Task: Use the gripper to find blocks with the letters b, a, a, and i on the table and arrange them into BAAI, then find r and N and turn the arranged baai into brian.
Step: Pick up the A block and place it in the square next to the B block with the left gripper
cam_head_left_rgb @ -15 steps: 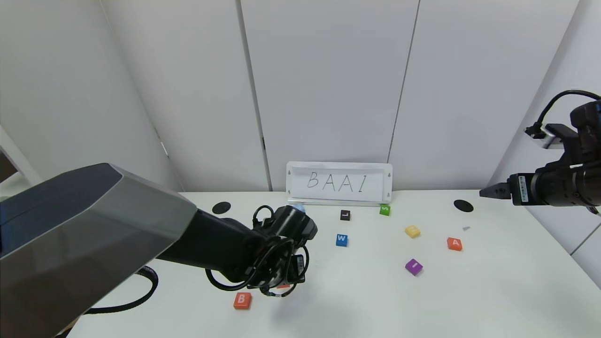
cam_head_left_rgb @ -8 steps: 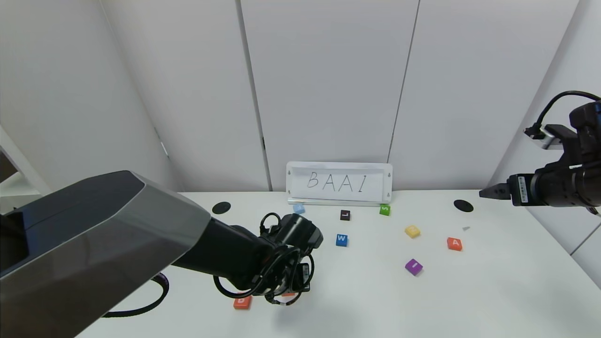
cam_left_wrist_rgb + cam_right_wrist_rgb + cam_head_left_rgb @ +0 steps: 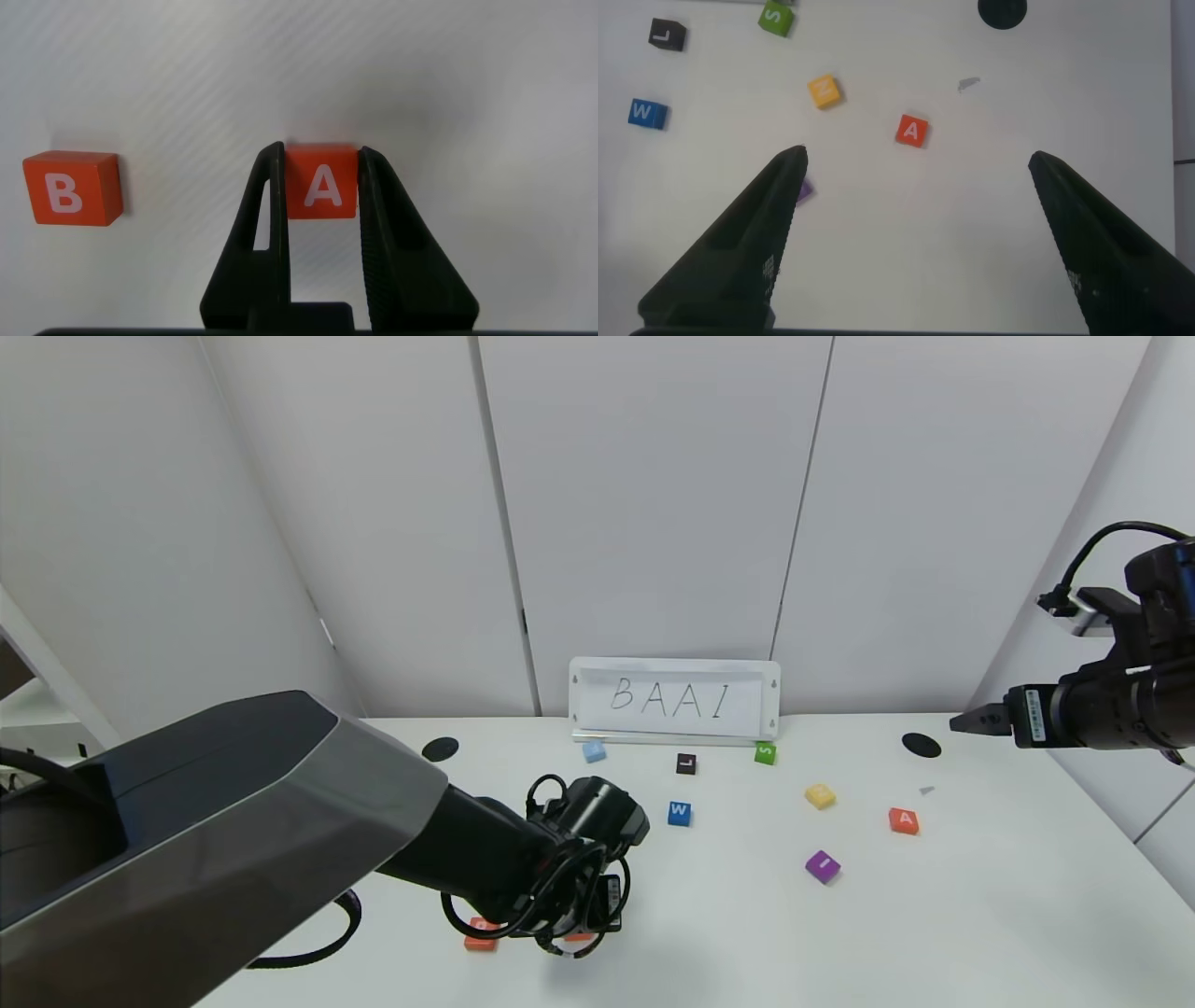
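My left gripper [image 3: 320,163] is shut on an orange-red A block [image 3: 321,182], low over the white table [image 3: 747,933] near its front. The orange-red B block [image 3: 70,187] lies just beside it; in the head view the B block [image 3: 481,934] is partly hidden by my wrist. The other A block [image 3: 903,820], the purple I block [image 3: 822,866] and the yellow N [image 3: 820,795] lie at the right. My right gripper [image 3: 971,721] hangs open and empty high over the right edge. The r is out of view.
A BAAI sign [image 3: 674,698] stands at the back. In front of it lie a light blue tile [image 3: 594,751], a black L [image 3: 686,763], a green S [image 3: 765,753] and a blue W [image 3: 679,813]. Two black holes [image 3: 440,749] [image 3: 920,745] mark the tabletop.
My left arm has carried the A block toward the table's front, beside the B block, which my wrist now partly covers. The right arm has barely moved.
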You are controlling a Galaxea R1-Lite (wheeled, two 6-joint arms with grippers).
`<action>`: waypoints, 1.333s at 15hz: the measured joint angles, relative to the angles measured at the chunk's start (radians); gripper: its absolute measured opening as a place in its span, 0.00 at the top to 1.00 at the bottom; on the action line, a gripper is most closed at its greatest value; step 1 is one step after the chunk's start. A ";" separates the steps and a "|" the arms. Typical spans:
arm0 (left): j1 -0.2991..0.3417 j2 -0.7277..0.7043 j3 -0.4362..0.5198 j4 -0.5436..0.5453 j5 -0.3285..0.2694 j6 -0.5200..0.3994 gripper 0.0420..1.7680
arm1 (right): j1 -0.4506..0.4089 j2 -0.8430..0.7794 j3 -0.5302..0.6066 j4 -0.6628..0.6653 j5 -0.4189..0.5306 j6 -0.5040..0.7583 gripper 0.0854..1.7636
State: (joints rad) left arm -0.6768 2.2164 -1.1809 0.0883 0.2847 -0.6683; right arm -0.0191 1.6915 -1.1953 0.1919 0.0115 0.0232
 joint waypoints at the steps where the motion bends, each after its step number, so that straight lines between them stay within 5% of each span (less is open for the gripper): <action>1: -0.001 0.002 0.001 0.000 0.000 0.000 0.74 | 0.000 0.000 0.000 0.000 0.000 0.000 0.03; 19: 0.000 0.003 0.015 -0.041 0.003 -0.005 0.74 | -0.001 0.002 -0.001 0.000 0.000 0.000 0.03; 20: 0.000 0.004 0.017 -0.041 0.003 -0.003 0.65 | -0.002 0.002 -0.001 0.000 0.000 0.000 0.03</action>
State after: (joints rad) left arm -0.6764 2.2206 -1.1640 0.0477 0.2881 -0.6715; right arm -0.0211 1.6938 -1.1964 0.1919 0.0119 0.0228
